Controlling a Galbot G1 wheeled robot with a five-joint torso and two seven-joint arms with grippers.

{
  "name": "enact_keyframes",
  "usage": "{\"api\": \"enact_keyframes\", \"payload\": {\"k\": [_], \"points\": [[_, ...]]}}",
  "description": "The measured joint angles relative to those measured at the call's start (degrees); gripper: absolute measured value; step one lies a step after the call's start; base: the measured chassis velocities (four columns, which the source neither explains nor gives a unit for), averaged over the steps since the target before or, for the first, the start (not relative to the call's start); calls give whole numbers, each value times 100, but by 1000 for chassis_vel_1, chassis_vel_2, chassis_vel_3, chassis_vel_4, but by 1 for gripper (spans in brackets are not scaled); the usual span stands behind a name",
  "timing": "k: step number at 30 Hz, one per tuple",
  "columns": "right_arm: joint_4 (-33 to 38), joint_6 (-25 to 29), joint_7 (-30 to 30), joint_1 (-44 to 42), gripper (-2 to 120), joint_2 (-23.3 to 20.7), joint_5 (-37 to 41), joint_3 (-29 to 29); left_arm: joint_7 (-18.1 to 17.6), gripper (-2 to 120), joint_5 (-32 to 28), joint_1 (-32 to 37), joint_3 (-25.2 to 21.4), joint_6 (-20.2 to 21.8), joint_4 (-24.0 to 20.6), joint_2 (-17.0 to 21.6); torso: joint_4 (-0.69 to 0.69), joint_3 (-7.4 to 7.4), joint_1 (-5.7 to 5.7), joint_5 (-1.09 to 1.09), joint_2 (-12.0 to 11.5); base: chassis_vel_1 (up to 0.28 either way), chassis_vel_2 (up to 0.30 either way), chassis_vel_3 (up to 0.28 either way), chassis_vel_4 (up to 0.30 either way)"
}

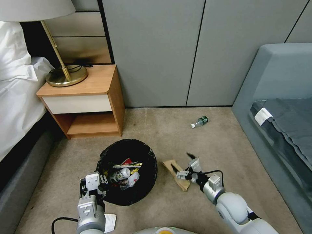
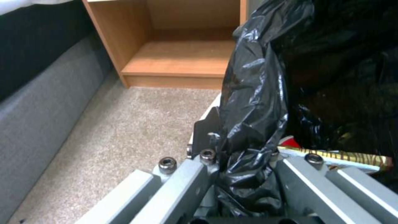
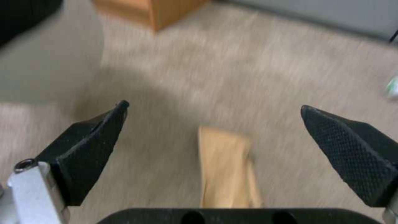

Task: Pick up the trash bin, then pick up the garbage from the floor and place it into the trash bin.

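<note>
The trash bin (image 1: 149, 162), lined with a black bag (image 2: 257, 93), stands on the carpet and holds a small bottle (image 1: 119, 175), a red packet and a gold-striped wrapper (image 2: 344, 158). My left gripper (image 1: 103, 182) (image 2: 244, 165) is shut on the bin's left rim, with bag plastic pinched between its fingers. A little above a brown paper bag (image 1: 178, 177) (image 3: 226, 168) lying flat to the right of the bin, my right gripper (image 1: 182, 162) (image 3: 214, 107) hangs open with nothing in it. Farther off lies a small plastic bottle (image 1: 200, 121) (image 3: 391, 87). A white tissue (image 1: 110, 222) lies beside my left arm.
A wooden nightstand (image 1: 94, 97) with a brass lamp (image 1: 66, 76) stands behind the bin, with a bed (image 1: 16, 97) to its left. A grey upholstered bed or sofa (image 1: 279, 97) runs along the right. Grey wall panels close the back. Bare carpet lies between the two.
</note>
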Motion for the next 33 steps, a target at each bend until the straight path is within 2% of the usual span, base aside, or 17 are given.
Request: {"api": "enact_keyframes", "payload": {"k": [2, 12, 14, 17, 22, 25, 29, 33], "points": [[-288, -244, -117, 142, 100, 66, -102, -40, 0, 1, 0, 0, 0, 0, 0, 0, 1, 0, 0, 0, 0, 0, 0, 0, 0], [-1083, -296, -536, 458, 100, 268, -203, -15, 0, 1, 0, 0, 0, 0, 0, 0, 1, 0, 0, 0, 0, 0, 0, 0, 0], [-1412, -79, -931, 577, 100, 375, -227, 49, 1, 1, 0, 0, 0, 0, 0, 0, 1, 0, 0, -1, 0, 0, 0, 0, 0], [-1834, 208, -1080, 745, 100, 560, -372, 84, 1, 1, 0, 0, 0, 0, 0, 0, 1, 0, 0, -1, 0, 0, 0, 0, 0], [-2098, 335, -1081, 849, 100, 680, -422, 89, 0, 1, 0, 0, -1, 0, 0, 0, 1, 0, 0, 1, 0, 0, 0, 0, 0], [-2487, 427, -1038, 1007, 100, 863, -517, 106, 1, 1, 0, 0, 0, 0, 0, 0, 1, 0, 0, -1, 0, 0, 0, 0, 0], [-2599, 481, -1020, 1028, 99, 904, -552, 112, 1, 1, 0, 0, 0, 0, 0, 0, 1, 0, 0, 0, 0, 0, 0, 0, 0], [-2819, 612, -946, 1035, 89, 963, -604, 161, 1, 1, 0, 0, 0, 0, 0, 0, 1, 0, 0, 0, 0, 0, 0, 0, 0]]}}
